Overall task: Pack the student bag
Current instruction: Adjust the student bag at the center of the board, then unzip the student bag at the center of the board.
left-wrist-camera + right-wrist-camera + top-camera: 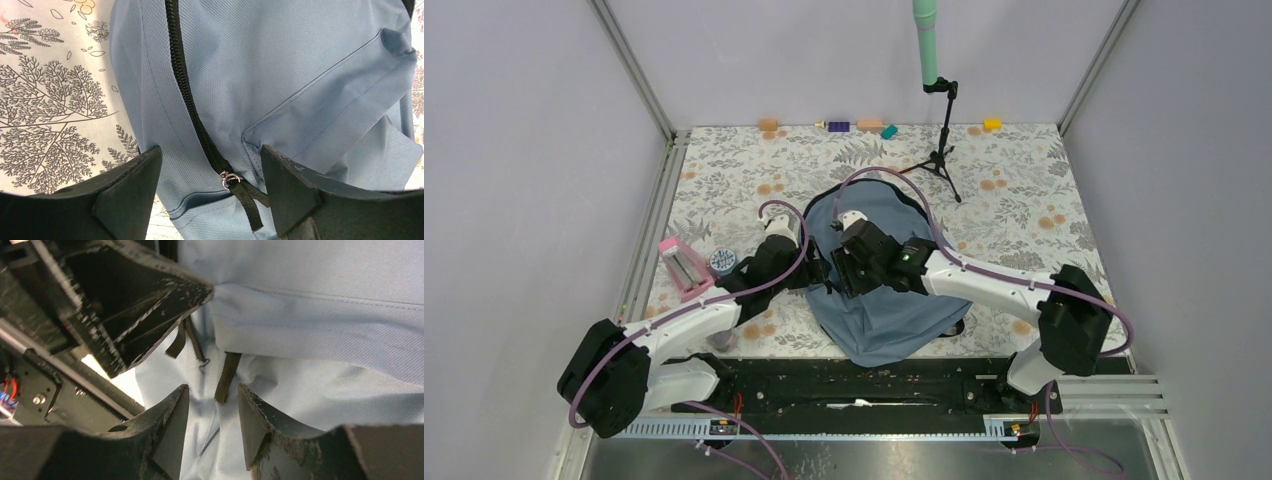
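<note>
Directly below L gripper (210, 152): student bag (300, 60)

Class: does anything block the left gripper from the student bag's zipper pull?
Nothing visible does. The left gripper stands open over the student bag, and the zipper pull lies bare on the fabric between its fingers.

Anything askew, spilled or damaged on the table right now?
Nothing stands out. The student bag lies flat, its black zipper closed and intact in the left wrist view; the pink container sits left of it, nothing spilled.
</note>
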Robot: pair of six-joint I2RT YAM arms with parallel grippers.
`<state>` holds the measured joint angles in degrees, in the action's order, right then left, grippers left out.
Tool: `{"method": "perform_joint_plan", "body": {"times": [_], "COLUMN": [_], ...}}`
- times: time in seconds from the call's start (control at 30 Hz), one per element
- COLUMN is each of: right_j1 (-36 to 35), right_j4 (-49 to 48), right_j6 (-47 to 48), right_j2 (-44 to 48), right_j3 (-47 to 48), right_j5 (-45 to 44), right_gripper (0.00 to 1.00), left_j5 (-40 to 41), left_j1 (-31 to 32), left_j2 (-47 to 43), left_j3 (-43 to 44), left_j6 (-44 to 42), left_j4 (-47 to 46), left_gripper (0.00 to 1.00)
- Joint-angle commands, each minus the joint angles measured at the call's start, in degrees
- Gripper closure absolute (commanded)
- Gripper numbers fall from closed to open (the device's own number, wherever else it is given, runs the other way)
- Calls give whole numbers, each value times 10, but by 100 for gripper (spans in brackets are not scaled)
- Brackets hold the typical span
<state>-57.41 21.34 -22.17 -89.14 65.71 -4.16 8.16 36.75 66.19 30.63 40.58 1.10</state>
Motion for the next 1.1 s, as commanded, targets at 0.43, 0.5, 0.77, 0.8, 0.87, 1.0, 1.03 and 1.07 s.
{"method": "perform_joint_plan", "body": {"times": [0.43, 0.5, 0.77, 0.8, 0.87, 1.0, 1.03, 1.07], "right_j1": [-6, -6, 1, 5, 24, 86, 102, 115], "right_j4": [31, 49, 150, 160, 169, 151, 147, 142], "right_j6": [-20, -18, -2, 0, 2, 2, 3, 5], "right_j2": [-96, -83, -32, -29, -16, 22, 31, 38], "right_j3": [62, 64, 91, 94, 91, 54, 45, 35], "right_j5": [-136, -151, -176, -168, -129, -15, -4, 12], "right_gripper": [79, 86, 100, 100, 100, 100, 100, 100], "left_j5": [14, 24, 63, 68, 78, 91, 95, 98], "left_j1": [-4, -4, -6, -7, -8, -11, -12, -13], "left_j2": [31, 23, -6, -7, -10, -21, -23, -25], "left_j3": [-2, -1, 0, 0, -2, -10, -13, -15], "left_j6": [-19, -26, -63, -67, -73, -79, -79, -80], "left_j4": [-54, -44, -6, 4, 13, 22, 24, 25], "left_gripper": [80, 91, 100, 100, 100, 100, 100, 100]}}
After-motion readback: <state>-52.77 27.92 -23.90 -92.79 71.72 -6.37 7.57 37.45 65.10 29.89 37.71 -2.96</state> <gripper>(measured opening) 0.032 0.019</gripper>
